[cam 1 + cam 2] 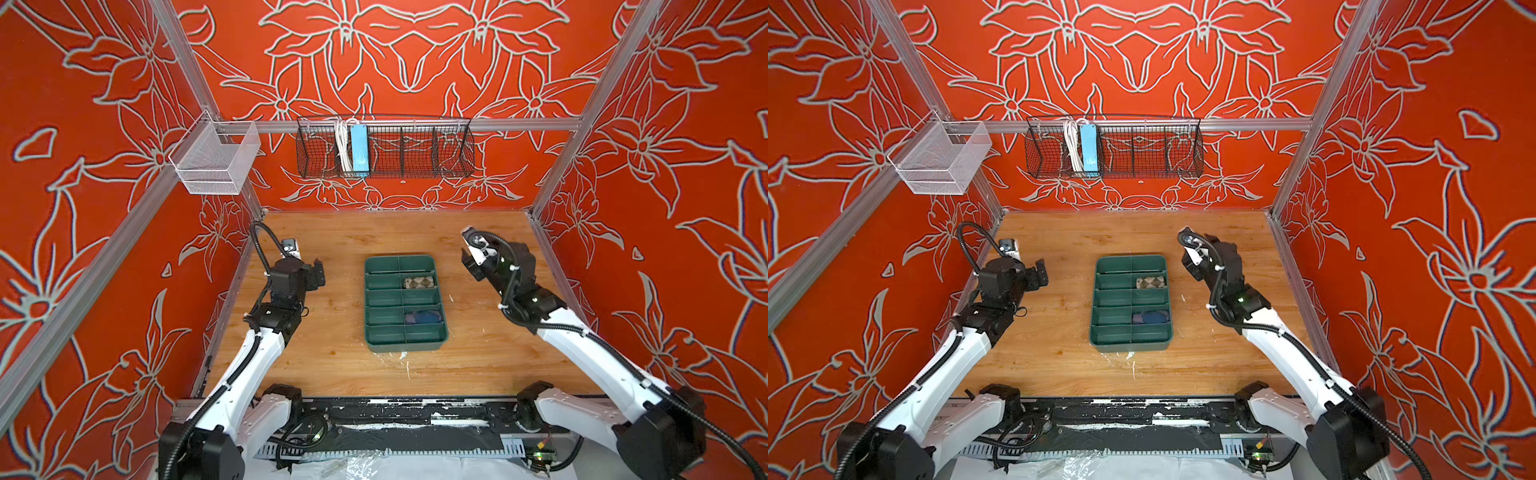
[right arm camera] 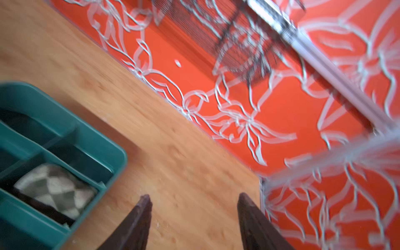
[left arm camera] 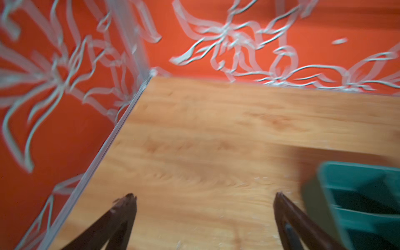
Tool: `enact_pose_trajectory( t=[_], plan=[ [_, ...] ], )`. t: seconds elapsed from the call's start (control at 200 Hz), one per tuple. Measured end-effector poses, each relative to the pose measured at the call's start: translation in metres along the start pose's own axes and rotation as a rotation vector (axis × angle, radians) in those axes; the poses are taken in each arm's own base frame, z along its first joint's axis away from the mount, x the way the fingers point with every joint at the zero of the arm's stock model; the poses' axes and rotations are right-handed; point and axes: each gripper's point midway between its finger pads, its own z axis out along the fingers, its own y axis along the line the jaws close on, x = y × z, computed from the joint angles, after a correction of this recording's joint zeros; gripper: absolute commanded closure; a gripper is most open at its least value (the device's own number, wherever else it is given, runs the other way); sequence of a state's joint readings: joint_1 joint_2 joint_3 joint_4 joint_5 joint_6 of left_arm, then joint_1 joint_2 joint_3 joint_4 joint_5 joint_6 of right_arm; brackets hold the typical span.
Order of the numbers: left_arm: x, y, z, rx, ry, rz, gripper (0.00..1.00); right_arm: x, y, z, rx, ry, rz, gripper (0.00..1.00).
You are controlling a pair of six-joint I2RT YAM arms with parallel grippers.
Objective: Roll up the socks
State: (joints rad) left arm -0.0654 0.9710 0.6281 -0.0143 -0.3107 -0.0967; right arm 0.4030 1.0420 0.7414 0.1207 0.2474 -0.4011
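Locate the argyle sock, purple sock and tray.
Argyle sock (image 1: 420, 283): in a top view, fabric's middle.
Purple sock (image 1: 424, 318): in a top view, fabric's middle.
Tray (image 1: 405, 345): in a top view, near wall.

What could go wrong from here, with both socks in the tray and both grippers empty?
1. The purple sock looks flatter and less compact in its compartment than the argyle sock; with nothing holding it, it might loosen or unroll.
2. The part-open right gripper hangs beside the far corner of the green tray, and its wrist view is blurred, suggesting motion; a low sweep could clip the rim and shift the tray.
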Motion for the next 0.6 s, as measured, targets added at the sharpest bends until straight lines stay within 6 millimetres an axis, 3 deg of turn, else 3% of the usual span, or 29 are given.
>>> enact_pose_trajectory(
  t=[0.135,0.3,0.465,0.6],
  plan=[
    [0.048,0.024,0.013,-0.075,0.042,-0.05,0.03,0.087,-0.028,-0.015,0.206,0.123,0.182,0.34],
    [0.092,0.028,0.036,-0.099,0.133,-0.026,0.03,0.154,-0.054,-0.036,0.401,0.15,0.373,0.35],
    [0.111,0.018,0.056,-0.06,0.205,0.021,0.03,0.185,-0.05,-0.027,0.429,0.204,0.412,0.34],
    [0.101,0.001,0.064,0.03,0.178,0.042,0.03,0.201,-0.04,-0.008,0.403,0.24,0.403,0.34]
  ],
)
